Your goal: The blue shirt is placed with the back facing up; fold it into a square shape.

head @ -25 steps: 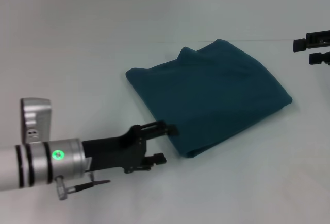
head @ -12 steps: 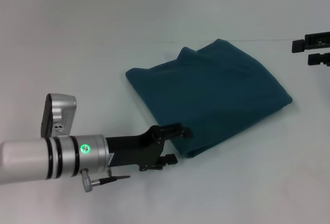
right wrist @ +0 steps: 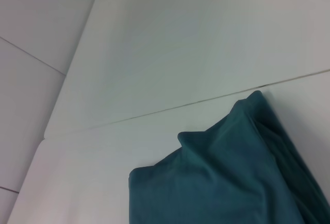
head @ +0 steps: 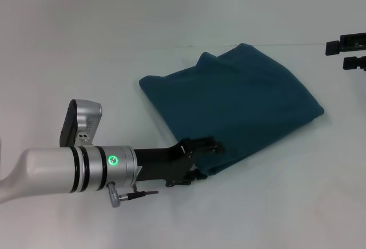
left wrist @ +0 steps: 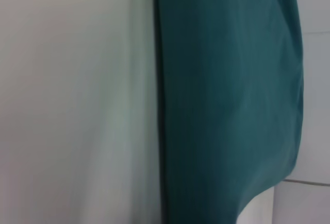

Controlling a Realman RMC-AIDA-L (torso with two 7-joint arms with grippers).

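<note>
L gripper [head: 207,158] at blue shirt [head: 240,103] near corner.
Jaws apart, straddling the folded edge (top finger over cloth); R gripper [head: 346,54] parked well off, fingers parted.

left claw [head: 205,158] advanced, seemingly reaching blue shirt [head: 240,100]

We see bare table [head: 114,54] all round the blue shirt [head: 234,106]. Left gripper [head: 205,158] blocks its near corner; right gripper [head: 347,54] sits well apart at far right, open access between.
</note>
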